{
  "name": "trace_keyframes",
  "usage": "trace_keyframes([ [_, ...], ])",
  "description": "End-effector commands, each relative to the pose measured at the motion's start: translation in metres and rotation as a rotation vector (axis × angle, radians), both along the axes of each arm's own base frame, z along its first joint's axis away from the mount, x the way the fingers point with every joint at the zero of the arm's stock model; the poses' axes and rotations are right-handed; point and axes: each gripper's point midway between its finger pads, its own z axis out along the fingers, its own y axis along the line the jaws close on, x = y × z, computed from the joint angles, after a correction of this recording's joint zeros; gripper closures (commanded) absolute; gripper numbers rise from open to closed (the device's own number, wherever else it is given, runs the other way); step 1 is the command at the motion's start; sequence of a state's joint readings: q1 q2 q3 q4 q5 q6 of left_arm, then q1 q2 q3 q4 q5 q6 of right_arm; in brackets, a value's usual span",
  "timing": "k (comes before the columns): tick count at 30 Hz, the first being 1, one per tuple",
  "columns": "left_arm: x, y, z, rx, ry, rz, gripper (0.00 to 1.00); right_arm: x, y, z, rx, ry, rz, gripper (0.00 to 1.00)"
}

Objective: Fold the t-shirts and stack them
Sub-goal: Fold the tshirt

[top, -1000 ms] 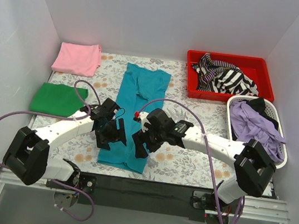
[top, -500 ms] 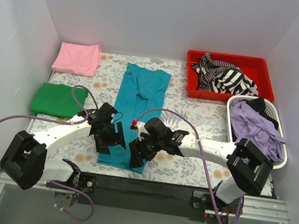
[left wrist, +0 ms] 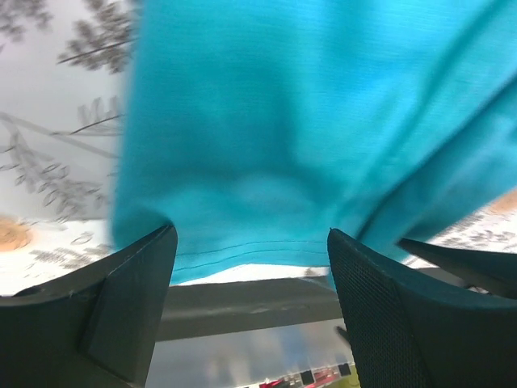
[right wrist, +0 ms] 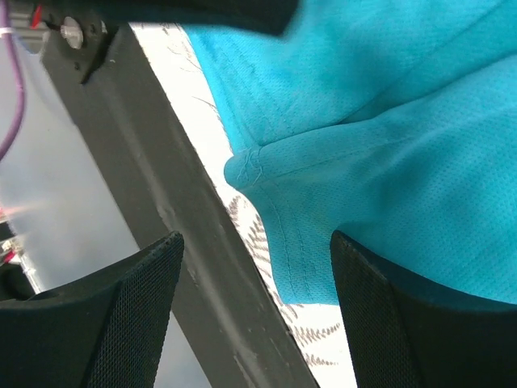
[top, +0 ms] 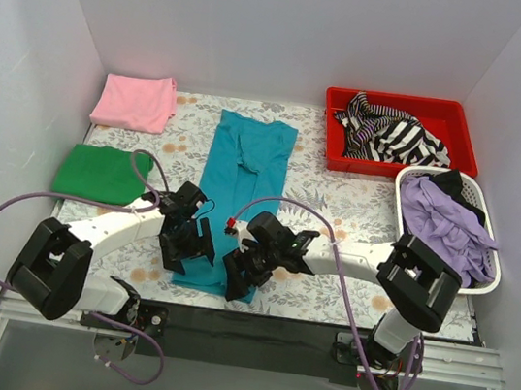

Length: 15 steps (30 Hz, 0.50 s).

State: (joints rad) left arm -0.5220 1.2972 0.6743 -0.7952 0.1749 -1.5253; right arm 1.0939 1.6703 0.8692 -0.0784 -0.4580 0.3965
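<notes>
The teal t-shirt (top: 243, 183) was found laid out as a long narrow strip down the middle of the table (top: 356, 209), with its near hem (left wrist: 242, 252) close to the table's front edge. The left claw (top: 184, 247) and the right claw (top: 242, 269) were both held spread over that near end, one toward each corner, and nothing was pinched in either. In each wrist view the hem was framed between the open fingers.

The step in hand was judged to be the taking of the two near corners, so that the strip could be folded over toward its far end. For this to be done well, each claw would have to be lowered until every layer of cloth was caught, not the top one alone. A small pucker (right wrist: 246, 166) was seen near the right-hand corner; a bite just inside it would be advised. The flowered covering of the table should be left out of the grip. Both corners should be raised together and kept level, so the fold lands square. The pink t-shirt (top: 135, 101) and the green t-shirt (top: 99, 173) lay folded well apart at the left.
</notes>
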Motion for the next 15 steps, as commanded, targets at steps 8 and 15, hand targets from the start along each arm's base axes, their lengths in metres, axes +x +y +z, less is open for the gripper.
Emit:
trace_keyframes([
  [8, -0.013, 0.025, 0.006, 0.119, 0.015, 0.0, 0.26, -0.002, -0.061, -0.025, -0.242, -0.04, -0.123, 0.19],
  [15, 0.018, -0.007, 0.04, -0.041, -0.116, -0.042, 0.26, 0.0, -0.057, -0.027, -0.247, -0.048, -0.113, 0.19],
])
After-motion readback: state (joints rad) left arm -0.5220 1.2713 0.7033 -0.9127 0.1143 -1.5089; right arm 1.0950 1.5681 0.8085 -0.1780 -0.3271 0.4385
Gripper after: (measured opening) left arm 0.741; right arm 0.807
